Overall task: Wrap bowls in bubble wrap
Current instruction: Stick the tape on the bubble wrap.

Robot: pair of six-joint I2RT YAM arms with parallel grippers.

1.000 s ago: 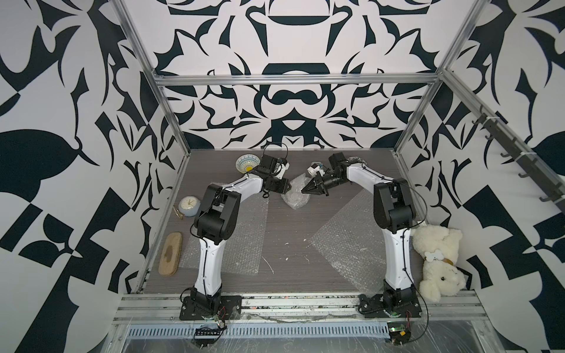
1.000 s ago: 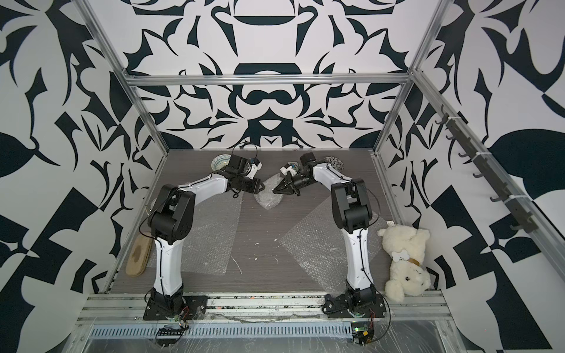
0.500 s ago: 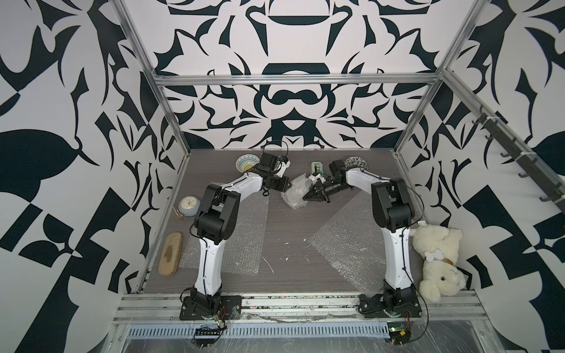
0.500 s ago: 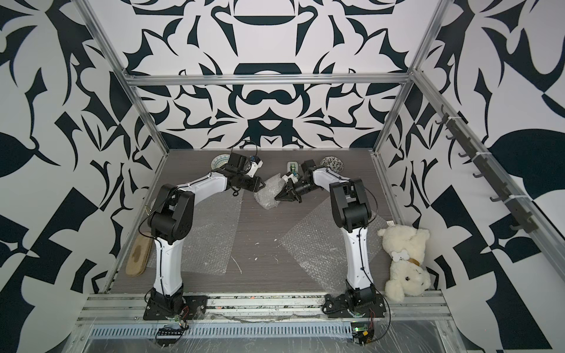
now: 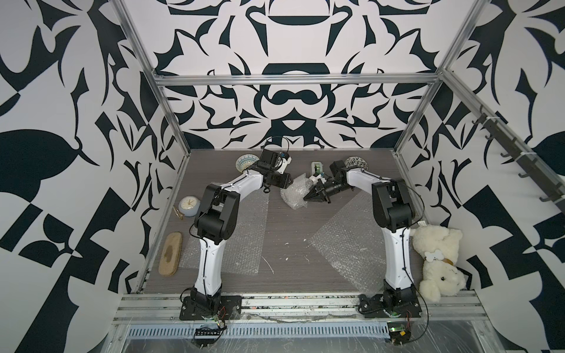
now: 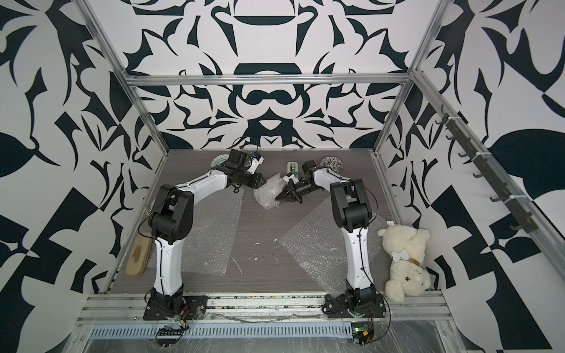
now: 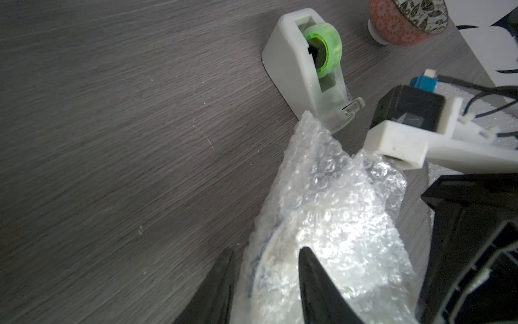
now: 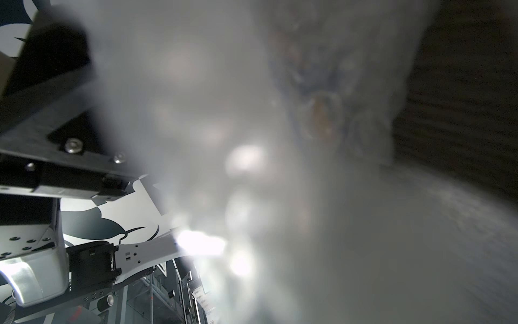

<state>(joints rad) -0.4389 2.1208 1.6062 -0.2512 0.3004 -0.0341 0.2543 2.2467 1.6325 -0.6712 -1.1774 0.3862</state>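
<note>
A crumpled bundle of bubble wrap (image 5: 294, 193) (image 6: 266, 195) lies at the back middle, and a bowl's rim shows faintly through the film (image 7: 269, 252). My left gripper (image 7: 266, 252) (image 5: 285, 185) is open just over this wrapped bowl. The right gripper (image 5: 306, 198) (image 6: 277, 198) is shut, with its tips against the bundle's other side. Film blurs the right wrist view, so I cannot see whether any is pinched. The blue-and-yellow bowl (image 5: 245, 161) and the floral bowl (image 5: 356, 162) (image 7: 406, 19) stand bare at the back. Two flat sheets (image 5: 244, 235) (image 5: 351, 241) lie nearer the front.
A white tape dispenser (image 5: 317, 168) (image 7: 294, 70) with a green roll stands just behind the bundle. At the left edge are a small clock (image 5: 189, 206) and an oval tan pad (image 5: 170, 253). A teddy bear (image 5: 437, 259) sits by the right arm's base.
The right gripper has shifted only a little at the bundle's side, staying shut. The wrap now stands up higher beside it. The left arm has hardly moved.
</note>
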